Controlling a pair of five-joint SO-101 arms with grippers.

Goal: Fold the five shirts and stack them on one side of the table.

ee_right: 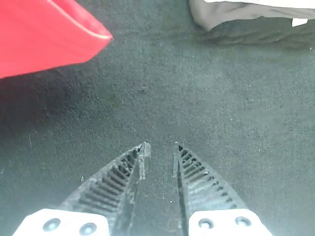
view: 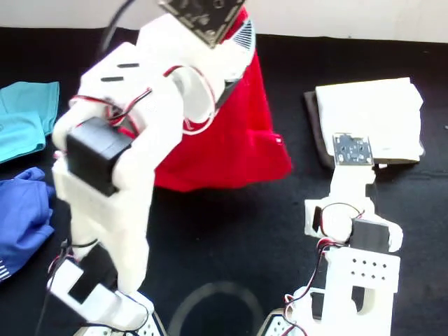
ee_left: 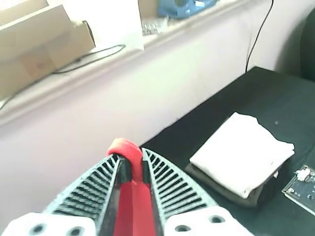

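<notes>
Left gripper (ee_left: pixel 129 156): jaws closed tight on a fold of the red shirt (ee_left: pixel 133 196), and a small loop of fabric pokes out past the tips. It is raised well above the black table (view: pixel 231 238).

High view: the red shirt (view: pixel 238 133) hangs as a draped cone, with its lower hem resting on the table near centre. The left arm (view: pixel 126 161) stands in front of it and hides its left part.

Right gripper (ee_right: pixel 160 150): jaws slightly parted with a narrow gap and nothing between them, low over bare table. A corner of the red shirt (ee_right: pixel 59 34) lies near it but apart. The right arm (view: pixel 353 238) sits at the table's right side, just in front of the stack.

Stack, far right of the table: a folded white shirt (view: pixel 371 115) lies on top of a folded dark shirt (view: pixel 313 129), whose edge shows beneath it. In the left wrist view the white shirt (ee_left: pixel 241 155) is seen square and flat.

Left edge of the table: a teal shirt (view: pixel 28 115), unfolded, and nearer the arm bases a crumpled blue shirt (view: pixel 21 213). The two are just beside each other.

Behind the table: a pale wall (ee_left: pixel 98 113) and a ledge with a cardboard box (ee_left: pixel 39 42) and a cable (ee_left: pixel 93 56).
</notes>
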